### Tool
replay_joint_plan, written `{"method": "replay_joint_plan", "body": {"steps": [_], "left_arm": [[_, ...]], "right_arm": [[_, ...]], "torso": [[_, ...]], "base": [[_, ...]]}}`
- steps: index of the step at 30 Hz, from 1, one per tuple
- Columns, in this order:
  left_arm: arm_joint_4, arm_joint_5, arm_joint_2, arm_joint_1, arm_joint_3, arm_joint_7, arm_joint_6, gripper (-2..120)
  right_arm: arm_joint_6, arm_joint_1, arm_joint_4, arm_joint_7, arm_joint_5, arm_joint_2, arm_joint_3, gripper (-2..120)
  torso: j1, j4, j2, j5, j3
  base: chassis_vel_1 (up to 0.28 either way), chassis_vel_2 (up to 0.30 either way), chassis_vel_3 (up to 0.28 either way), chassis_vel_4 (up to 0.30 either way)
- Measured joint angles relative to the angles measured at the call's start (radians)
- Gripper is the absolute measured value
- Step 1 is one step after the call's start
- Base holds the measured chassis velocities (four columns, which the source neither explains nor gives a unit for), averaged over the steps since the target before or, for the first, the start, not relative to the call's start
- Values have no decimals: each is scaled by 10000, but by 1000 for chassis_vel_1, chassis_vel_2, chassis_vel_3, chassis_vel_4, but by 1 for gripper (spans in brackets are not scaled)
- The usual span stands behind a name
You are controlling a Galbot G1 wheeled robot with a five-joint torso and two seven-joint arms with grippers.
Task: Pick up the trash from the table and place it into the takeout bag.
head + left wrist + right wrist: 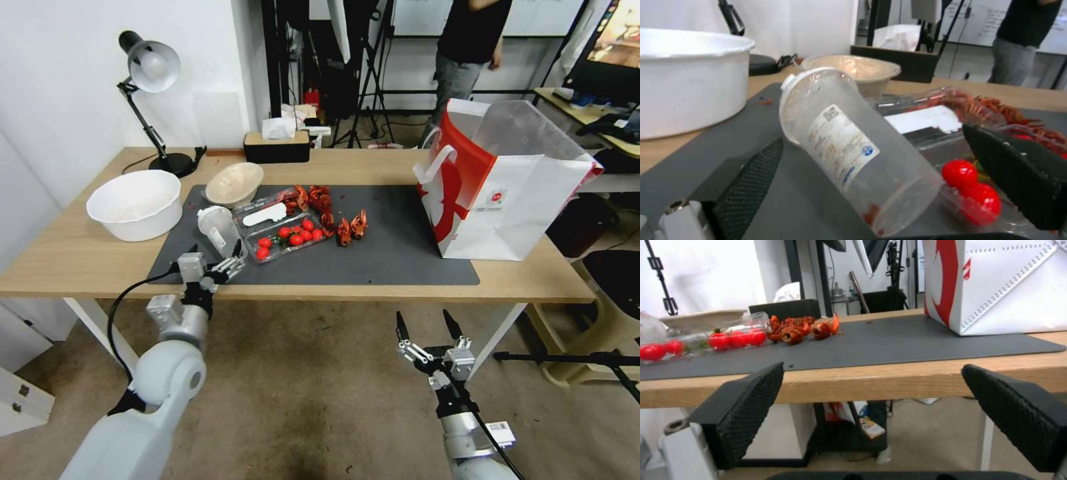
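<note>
Right tool (430, 328) open and empty below table (80, 253) edge, left tool (217, 253) open around tilted clear cup (849, 150) on mat (400, 253)

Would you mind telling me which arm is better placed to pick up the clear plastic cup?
Left. Its tool is open at the tilted clear plastic cup on the mat, while the right tool hangs open below the table edge.

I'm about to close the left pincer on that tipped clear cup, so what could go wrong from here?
1. The clear cup leans on the clear tray of tomatoes; the open left pincer could nudge the tray or slip off the slanted wall.
2. Red residue sits in the cup's base and may smear the grey mat.
3. The takeout bag stands far across the table, so the carry is long.
</note>
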Motion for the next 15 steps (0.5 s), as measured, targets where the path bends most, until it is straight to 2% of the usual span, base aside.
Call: {"method": "replay_joint_plan", "body": {"steps": [5,15], "left_arm": [[168,166,-49,-121,92,-268,146,100],[612,205,-144,-324,312,-275,150,100]], "right_arm": [[13,-15,-55,29,-118,39,17,100],[38,3,-102,91,-212,-4,50,100]], "torso": [[0,1,0,0,0],[-2,1,0,0,-1]], "base": [[0,0,0,0],[0,0,0,0]]}}
